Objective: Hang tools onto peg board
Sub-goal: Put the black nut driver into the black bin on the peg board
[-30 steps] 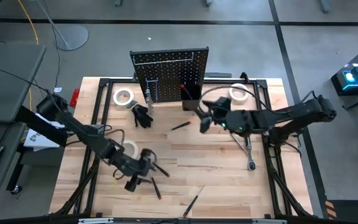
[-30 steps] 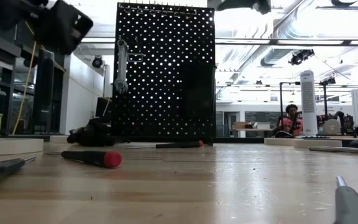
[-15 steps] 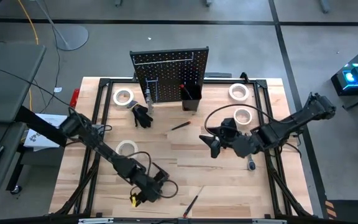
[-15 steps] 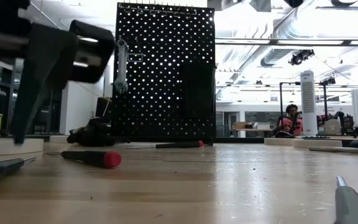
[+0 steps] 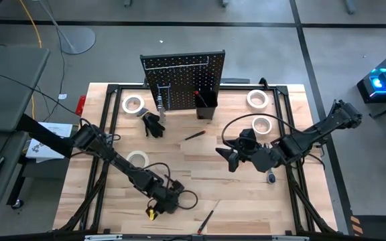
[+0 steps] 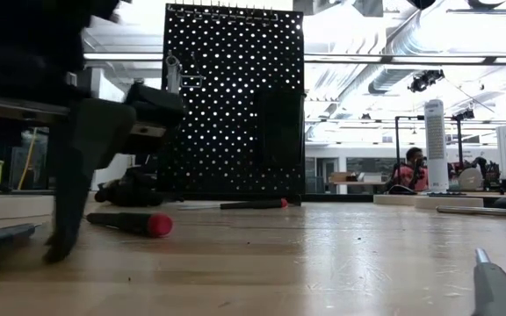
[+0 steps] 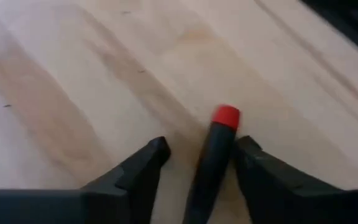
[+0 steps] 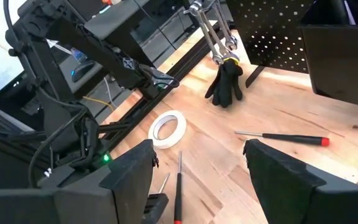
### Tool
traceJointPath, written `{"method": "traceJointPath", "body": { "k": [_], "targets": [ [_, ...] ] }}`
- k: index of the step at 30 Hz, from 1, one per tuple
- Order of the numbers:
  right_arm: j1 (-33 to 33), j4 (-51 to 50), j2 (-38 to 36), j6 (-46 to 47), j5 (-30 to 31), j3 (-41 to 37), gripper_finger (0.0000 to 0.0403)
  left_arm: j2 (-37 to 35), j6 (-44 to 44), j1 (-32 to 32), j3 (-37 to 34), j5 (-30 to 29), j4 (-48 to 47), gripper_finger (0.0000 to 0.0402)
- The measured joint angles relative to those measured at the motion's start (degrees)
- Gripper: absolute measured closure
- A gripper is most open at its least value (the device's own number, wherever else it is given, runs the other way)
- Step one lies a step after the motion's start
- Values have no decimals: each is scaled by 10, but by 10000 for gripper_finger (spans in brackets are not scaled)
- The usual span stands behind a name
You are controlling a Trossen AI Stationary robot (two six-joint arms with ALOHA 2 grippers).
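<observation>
Screwdriver with a black handle and red end cap (image 7: pixel 213 158) lies flat on the pale wooden worktop (image 5: pixel 200 171) near its front edge, and the left tool (image 7: pixel 194 163) straddles it with its two dark fingers (image 7: pixel 143 174) spread, one on each side of the handle, not yet pinching it. In the high view the left arm reaches from the worktop's left side down to that spot (image 5: pixel 163 199). In the low view the same tool (image 6: pixel 68 175) stands with its fingertips on the wood.

The right tool (image 5: pixel 231 158) hovers over the middle-right of the worktop, fingers spread and holding nothing.

The upright black perforated peg board (image 5: pixel 183 79) stands at the far edge of the worktop, with silver wrenches (image 8: pixel 215 37) hanging on its front and a small black open-topped bin (image 5: pixel 206 102) attached beside them. A black glove (image 5: pixel 153 124) lies just in front of the board. White tape rolls lie at the far left (image 5: pixel 133 104), near the left arm (image 5: pixel 137 158) and two at the right (image 5: pixel 258 99). A slim screwdriver with a red tip (image 5: pixel 194 134) lies in front of the bin, and another (image 5: pixel 206 219) sits at the front edge.
</observation>
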Motion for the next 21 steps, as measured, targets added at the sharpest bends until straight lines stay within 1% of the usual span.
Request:
{"method": "traceJointPath", "body": {
  "k": [2, 5, 6, 8, 11, 18, 21],
  "targets": [
    [0, 0, 0, 0, 0, 0, 158, 9, 8, 9, 0, -7, -6, 268],
    [1, 0, 0, 1, -3, 0, 158, 24, 0, 12, 2, -10, -12, 359],
    [2, 0, 0, 4, -6, 0, 158, 26, -11, 13, 2, -10, -15, 368],
    [3, 1, 0, 6, -7, 0, 158, 27, -35, 15, 2, -8, -17, 368],
    [10, 1, 0, 6, -6, 0, 158, 14, -55, 13, 1, -20, -24, 368],
    [11, 3, 0, 5, -4, 0, 158, -58, -126, 19, -11, -71, -82, 368],
    [11, 7, 0, 5, -5, 0, 158, -93, -137, 20, -9, -78, -82, 368]
  ]
}}
